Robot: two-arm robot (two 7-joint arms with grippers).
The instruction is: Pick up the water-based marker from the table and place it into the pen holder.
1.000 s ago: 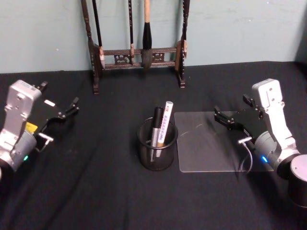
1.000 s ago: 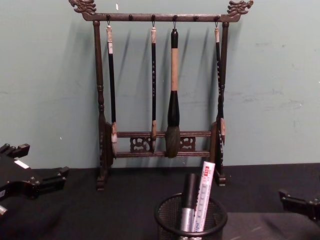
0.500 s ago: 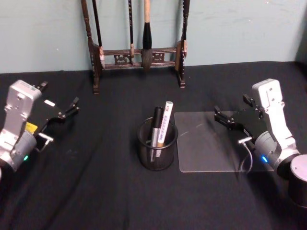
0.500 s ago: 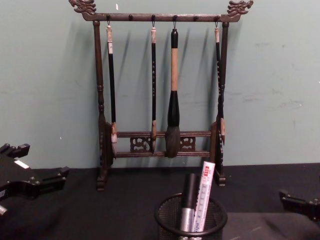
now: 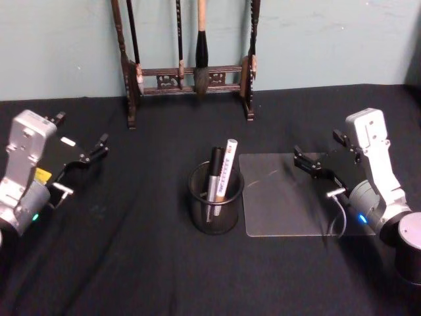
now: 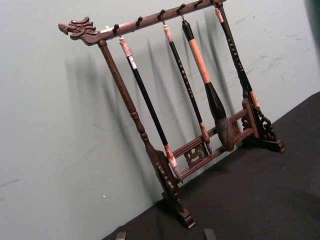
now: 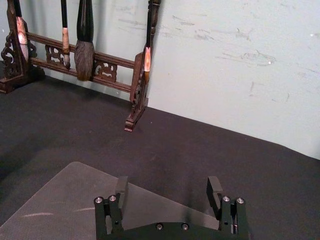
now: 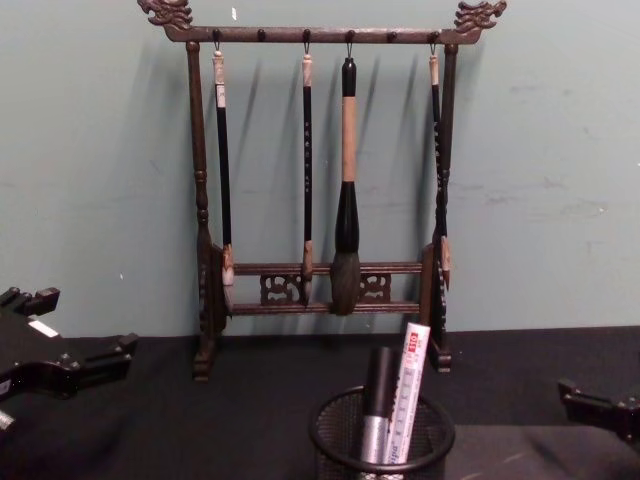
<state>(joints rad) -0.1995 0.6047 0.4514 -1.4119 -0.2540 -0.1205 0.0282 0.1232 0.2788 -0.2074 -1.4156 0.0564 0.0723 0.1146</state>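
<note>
The pen holder (image 5: 216,205), a round black wire-mesh cup, stood upright just left of the clear mat (image 5: 289,194). Inside it leaned the white water-based marker (image 5: 227,170), touching a black-and-silver pen (image 5: 213,176).

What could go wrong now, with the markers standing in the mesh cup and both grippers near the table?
1. The two markers lean on the rim of the pen holder; a bump could tip it over.
2. The open right gripper hangs over the clear mat and could drag it if it sinks.
3. The left gripper, if swung forward, might strike the brush rack.
</note>
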